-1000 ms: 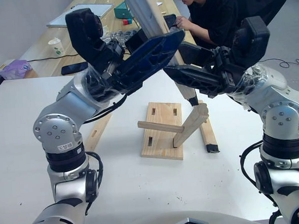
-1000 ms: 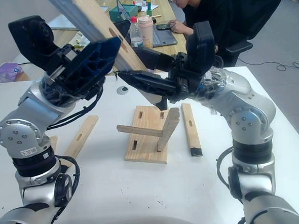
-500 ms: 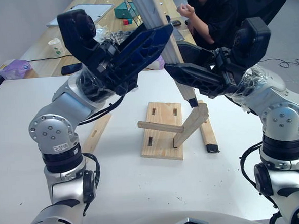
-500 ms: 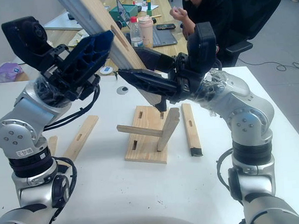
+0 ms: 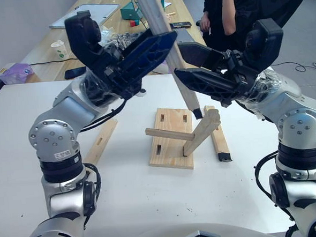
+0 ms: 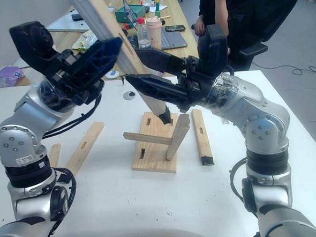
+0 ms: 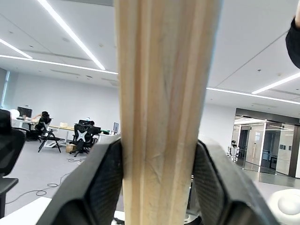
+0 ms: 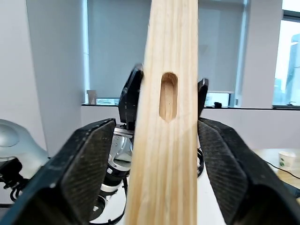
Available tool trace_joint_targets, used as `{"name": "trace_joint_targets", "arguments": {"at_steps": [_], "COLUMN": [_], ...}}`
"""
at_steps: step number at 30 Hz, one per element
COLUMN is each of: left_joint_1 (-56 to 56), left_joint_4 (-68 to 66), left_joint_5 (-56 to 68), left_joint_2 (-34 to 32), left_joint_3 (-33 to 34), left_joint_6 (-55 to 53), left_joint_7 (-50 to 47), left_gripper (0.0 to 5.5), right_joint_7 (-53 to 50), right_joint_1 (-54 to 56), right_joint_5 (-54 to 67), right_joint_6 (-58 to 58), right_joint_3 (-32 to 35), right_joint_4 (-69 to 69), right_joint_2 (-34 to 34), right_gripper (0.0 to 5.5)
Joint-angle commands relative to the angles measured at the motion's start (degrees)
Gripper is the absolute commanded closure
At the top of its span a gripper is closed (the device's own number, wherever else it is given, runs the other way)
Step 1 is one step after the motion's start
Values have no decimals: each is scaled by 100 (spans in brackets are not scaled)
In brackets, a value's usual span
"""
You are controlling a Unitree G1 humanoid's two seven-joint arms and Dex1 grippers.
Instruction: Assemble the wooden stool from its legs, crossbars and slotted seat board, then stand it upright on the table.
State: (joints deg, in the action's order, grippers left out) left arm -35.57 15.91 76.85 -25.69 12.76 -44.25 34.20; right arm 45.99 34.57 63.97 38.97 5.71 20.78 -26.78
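Left gripper (image 5: 165, 42): from the head you see it clamped on the long leg (image 5: 187, 92), slanting above the table (image 5: 16, 127).
Right gripper (image 5: 180, 60): spread around the long leg, lower down.
Seat board (image 5: 168, 156): flat on the table; the long leg's dark tip is over its far edge, beside a tilted leg (image 5: 202, 132) and crossbar (image 5: 167, 133) standing on it.
Left wrist: both fingers (image 7: 105, 183) press the wood.
Right wrist: your fingers (image 8: 89, 168) flank the long leg's slotted face, with a gap on one side.

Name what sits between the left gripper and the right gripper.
The slotted wooden leg, slanting down toward the seat board; both eye views show it.
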Motion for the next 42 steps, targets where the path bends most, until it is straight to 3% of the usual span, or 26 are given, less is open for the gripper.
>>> {"name": "trace_joint_targets", "arguments": {"at_steps": [1,7,15,27,36,42], "left_joint_1": [80,439,1430,1247,1619,1897], "left_joint_4": [-826,-1959,-3107,-5090,-5063,-4063], "left_joint_5": [-519,-1317,-2198,-3543,-4582,-4748], "left_joint_2": [-497,-493,220,759,-140,-723], "left_joint_3": [480,606,155,-268,-944,-1342], "left_joint_6": [252,709,1381,2349,2943,2809], "left_joint_7": [406,1150,2662,3560,4506,4892], "left_gripper": [347,347,347,347,349,349], "right_joint_7": [183,305,650,876,1027,984], "right_joint_1": [176,388,465,574,465,248], "right_joint_5": [13,-584,-1292,-1739,-2086,-2192], "right_joint_6": [47,-349,-695,-704,-910,-973], "right_joint_3": [527,762,808,638,451,487], "right_joint_4": [-551,-1616,-2683,-3063,-3153,-2997], "right_joint_2": [-455,-468,-442,-275,-123,-47], "right_gripper": [235,235,235,235,235,235]}}
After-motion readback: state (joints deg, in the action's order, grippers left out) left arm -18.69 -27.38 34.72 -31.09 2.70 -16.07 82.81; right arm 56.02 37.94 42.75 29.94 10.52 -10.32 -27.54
